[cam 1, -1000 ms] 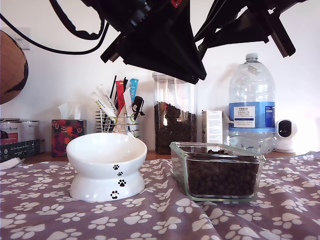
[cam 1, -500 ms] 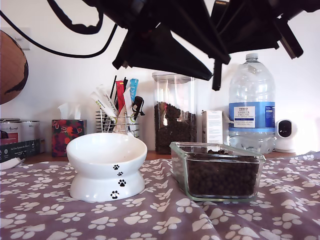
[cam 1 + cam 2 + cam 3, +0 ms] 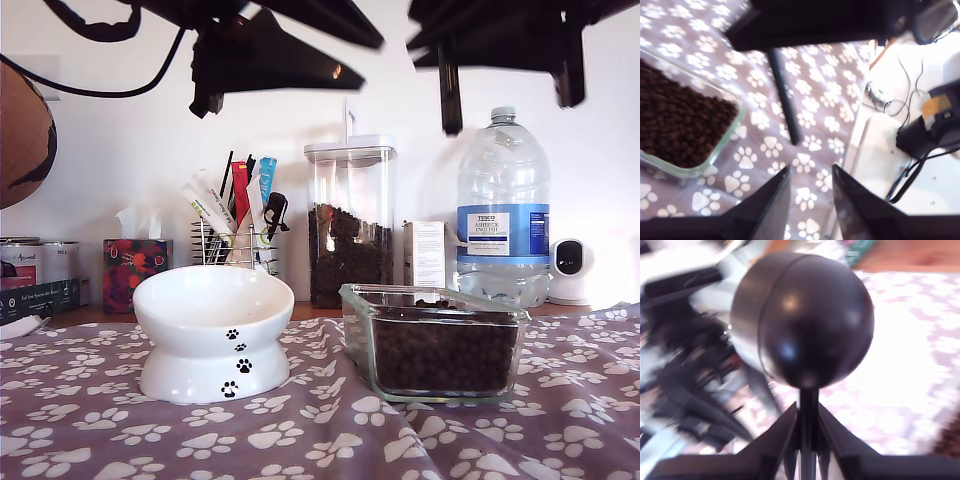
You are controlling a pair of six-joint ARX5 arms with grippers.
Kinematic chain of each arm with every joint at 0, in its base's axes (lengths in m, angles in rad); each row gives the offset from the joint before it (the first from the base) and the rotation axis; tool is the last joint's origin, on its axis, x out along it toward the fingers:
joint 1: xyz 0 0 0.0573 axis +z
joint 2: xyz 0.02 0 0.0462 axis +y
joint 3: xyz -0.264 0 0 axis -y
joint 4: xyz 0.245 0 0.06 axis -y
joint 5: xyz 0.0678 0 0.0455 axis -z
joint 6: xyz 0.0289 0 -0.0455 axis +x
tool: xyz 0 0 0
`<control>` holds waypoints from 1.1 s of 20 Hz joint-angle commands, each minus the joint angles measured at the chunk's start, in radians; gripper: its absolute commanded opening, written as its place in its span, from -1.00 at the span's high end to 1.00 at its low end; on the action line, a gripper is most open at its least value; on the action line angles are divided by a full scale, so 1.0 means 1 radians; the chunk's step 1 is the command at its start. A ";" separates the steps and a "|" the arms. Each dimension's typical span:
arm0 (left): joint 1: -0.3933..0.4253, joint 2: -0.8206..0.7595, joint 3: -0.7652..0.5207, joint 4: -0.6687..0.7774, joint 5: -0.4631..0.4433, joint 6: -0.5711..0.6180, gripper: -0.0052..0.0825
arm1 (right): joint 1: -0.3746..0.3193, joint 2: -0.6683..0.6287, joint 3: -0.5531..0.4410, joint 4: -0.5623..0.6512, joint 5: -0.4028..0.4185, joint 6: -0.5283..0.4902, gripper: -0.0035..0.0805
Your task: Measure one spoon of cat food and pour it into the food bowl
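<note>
Paw-print cloth (image 3: 330, 430) covers the table under your two arms. Your second end effector (image 3: 808, 440) is clamped on the handle of the spoon (image 3: 802, 320), whose round black cup fills the second wrist view, seen from its underside. Your first end effector (image 3: 810, 192) holds nothing, its fingers a little apart above the cloth just beside the glass dish (image 3: 735, 122) of cat food (image 3: 680, 120). Farther out, the white food bowl (image 3: 212, 330) stands at the exterior view's left, near the dish but apart from it.
</note>
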 commanded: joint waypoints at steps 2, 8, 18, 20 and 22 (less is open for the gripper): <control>0.064 0.008 -0.062 0.068 0.219 0.008 0.34 | -0.013 0.005 0.007 0.037 -0.165 -0.049 0.94; 0.134 0.008 -0.151 0.270 0.500 0.016 0.34 | -0.028 0.030 0.007 0.158 -0.272 -0.058 0.94; 0.084 0.024 -0.151 0.365 0.438 0.006 0.34 | 0.077 0.116 0.007 0.428 -0.275 0.076 0.94; 0.084 0.030 -0.151 0.365 0.412 0.005 0.34 | 0.092 0.116 0.007 0.447 -0.279 0.087 0.94; 0.084 0.031 -0.151 0.365 0.402 0.004 0.34 | 0.102 0.116 0.007 0.463 -0.280 0.090 0.94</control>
